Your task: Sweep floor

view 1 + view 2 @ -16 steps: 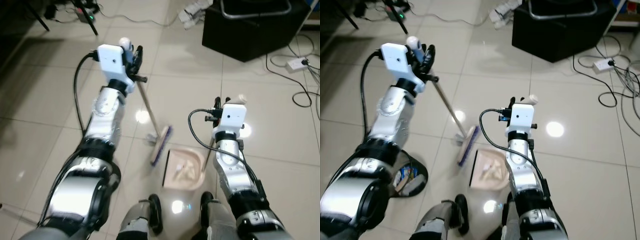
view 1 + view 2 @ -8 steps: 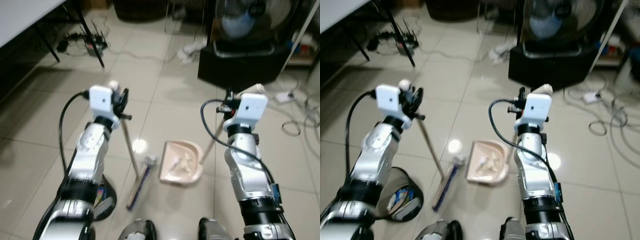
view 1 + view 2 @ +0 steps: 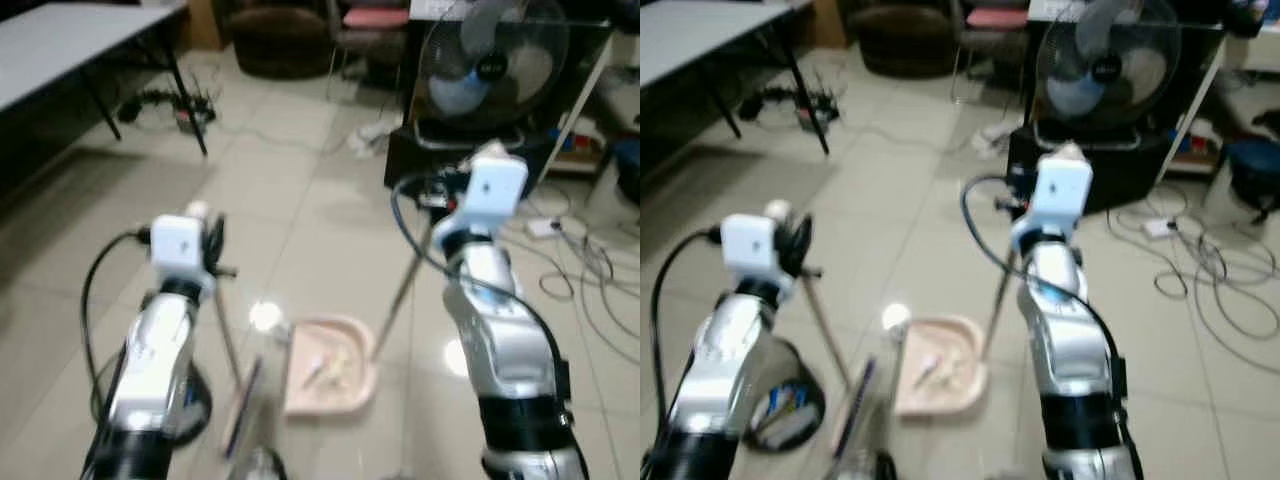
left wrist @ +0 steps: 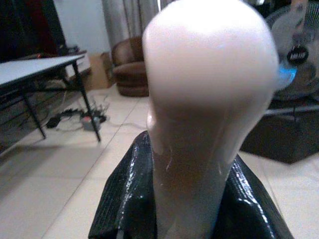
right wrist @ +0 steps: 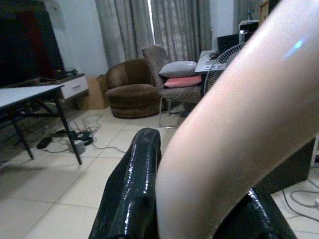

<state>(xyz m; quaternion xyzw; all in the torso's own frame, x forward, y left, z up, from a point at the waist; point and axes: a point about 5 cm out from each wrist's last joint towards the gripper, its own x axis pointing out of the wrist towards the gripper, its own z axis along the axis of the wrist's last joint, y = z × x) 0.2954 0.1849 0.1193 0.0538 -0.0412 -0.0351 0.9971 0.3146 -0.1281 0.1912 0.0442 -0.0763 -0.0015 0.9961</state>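
Floor (image 3: 300, 200) of large glossy pale tiles with dark grout lines stretches ahead, throwing back bright spots of lamp light. On it, low and between the two silver arms, lies a pink plastic dustpan (image 3: 325, 368), a shallow rounded scoop with a few small scraps inside; its thin straight handle (image 3: 400, 290) slants up to the right gripper (image 3: 452, 205). In the right wrist view the black ribbed fingers (image 5: 132, 189) press on either side of the handle's smooth pale top (image 5: 234, 124), so these jaws are clamped on it. The left gripper (image 3: 210, 255) holds the broom (image 3: 228, 345) the same way: in the left wrist view the rounded, glossy whitish knob of the stick (image 4: 209, 99) rises between black textured fingers (image 4: 124, 199) closed around it. The thin stick runs down from the left gripper to a long flat brush head (image 3: 242, 410), blurred, lying on the tiles just beside the dustpan's left edge. Near the left arm's lower part stands a round dark bin (image 3: 790, 405) with something coloured inside; it is too blurred to make out. Farther back, a round caged fan (image 3: 490, 65) stands on a black box-like base (image 3: 450, 165), with loose cables (image 3: 590, 270) curling over the tiles to its right. At the far left is a pale-topped desk (image 3: 70, 50) on dark slanted legs, with a tangle of cords beneath, and a brown rounded armchair (image 5: 132, 89) stands by curtains at the back.
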